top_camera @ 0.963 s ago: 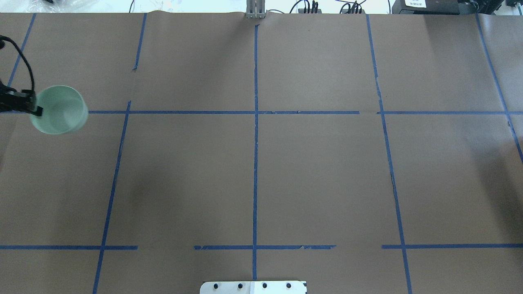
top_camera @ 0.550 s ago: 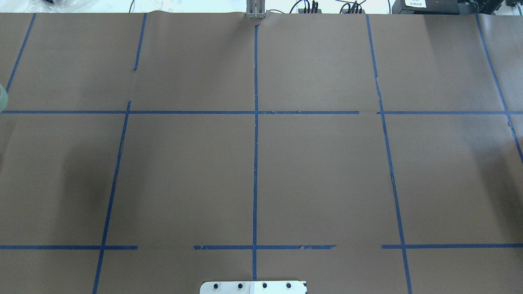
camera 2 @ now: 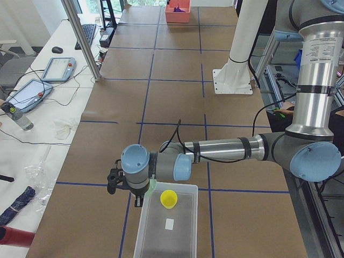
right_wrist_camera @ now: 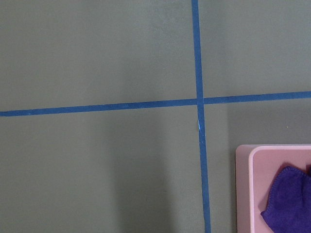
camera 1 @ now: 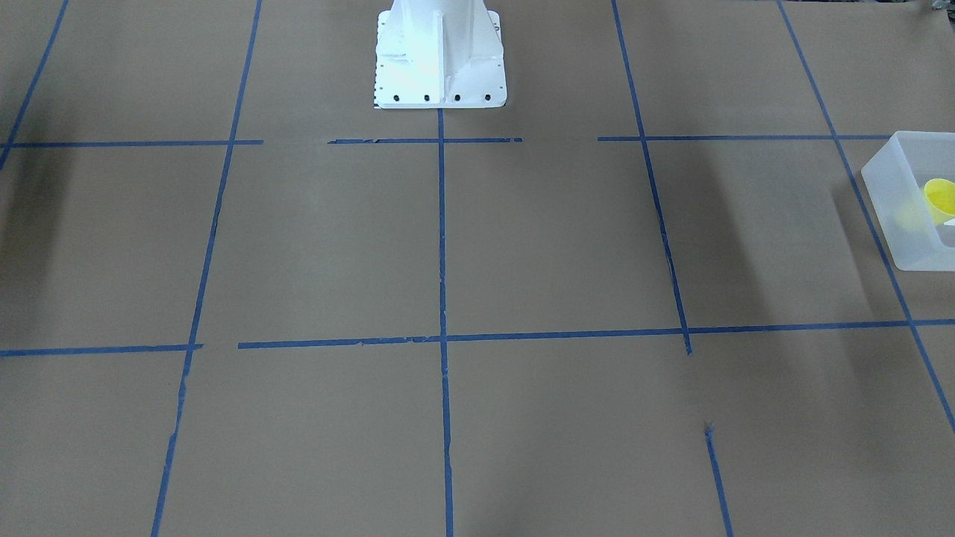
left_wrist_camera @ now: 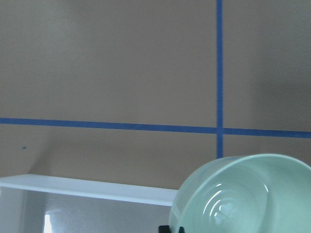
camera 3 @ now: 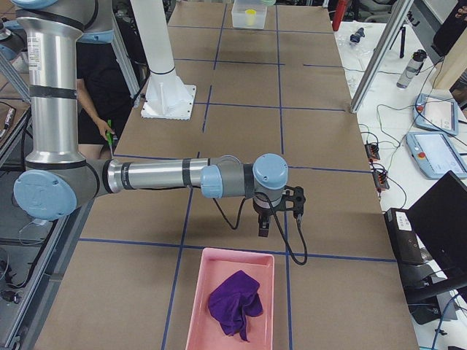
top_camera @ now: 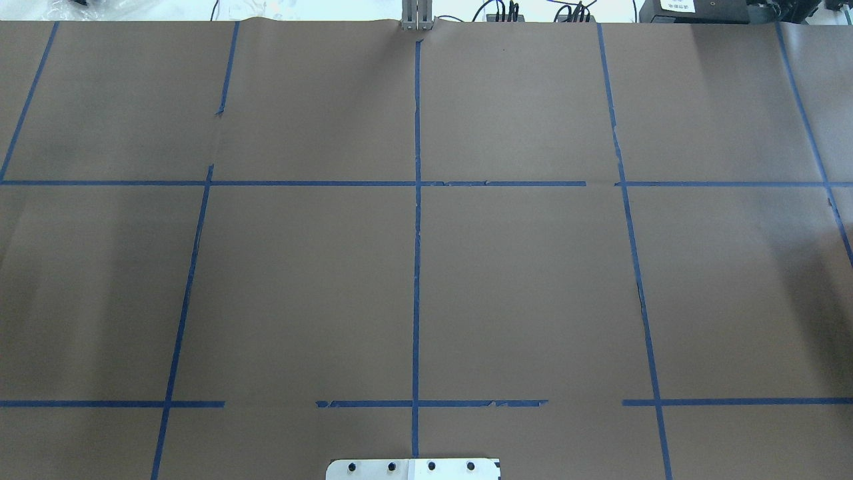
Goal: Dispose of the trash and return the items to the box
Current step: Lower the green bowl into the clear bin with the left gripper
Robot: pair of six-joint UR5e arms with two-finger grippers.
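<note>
My left gripper (camera 2: 137, 198) is shut on the rim of a pale green cup (left_wrist_camera: 245, 194), held in the air beside the near edge of a clear plastic box (camera 2: 166, 223); a fingertip (left_wrist_camera: 170, 228) shows at the cup's rim. A yellow cup (camera 2: 169, 199) and a small white item (camera 2: 170, 223) lie in the box. My right gripper (camera 3: 264, 227) hangs just beyond a pink tray (camera 3: 195, 292) that holds a purple cloth (camera 3: 235, 302); I cannot tell whether it is open or shut.
The clear box (camera 1: 906, 216) sits at the table's end on my left, the pink tray (right_wrist_camera: 272, 158) at the end on my right. The white robot base (camera 1: 439, 52) stands mid-table. Brown paper with blue tape lines (top_camera: 416, 220) covers the table.
My left gripper carried the green cup leftward out of the overhead view, which now shows only the table.
</note>
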